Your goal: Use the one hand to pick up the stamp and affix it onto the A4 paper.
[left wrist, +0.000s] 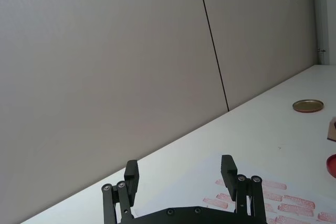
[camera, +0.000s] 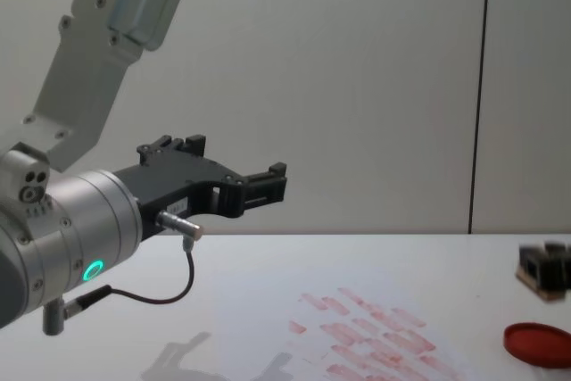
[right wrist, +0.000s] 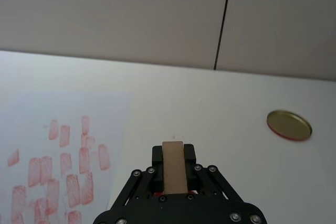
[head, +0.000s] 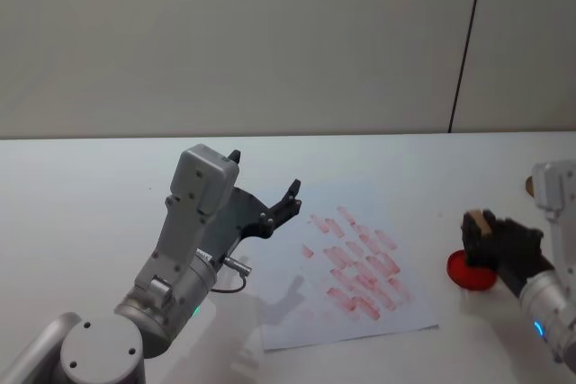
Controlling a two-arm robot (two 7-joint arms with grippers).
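Note:
My right gripper (head: 481,233) is shut on the stamp (head: 483,220), a small tan wooden block, and holds it just above the round red ink pad (head: 470,272) at the table's right. In the right wrist view the stamp (right wrist: 174,167) stands upright between the black fingers (right wrist: 190,154). The chest view shows the right gripper (camera: 546,267) and stamp (camera: 539,288) over the ink pad (camera: 538,343). The A4 paper (head: 360,312), with rows of pale red marks, lies in the middle, left of the pad. My left gripper (head: 265,174) hangs open and raised over the paper's left side.
A round gold lid (right wrist: 289,125) lies on the white table beyond the ink pad, toward the back right. The big silver left arm (camera: 71,220) with its green ring takes up the left. A grey wall runs behind the table.

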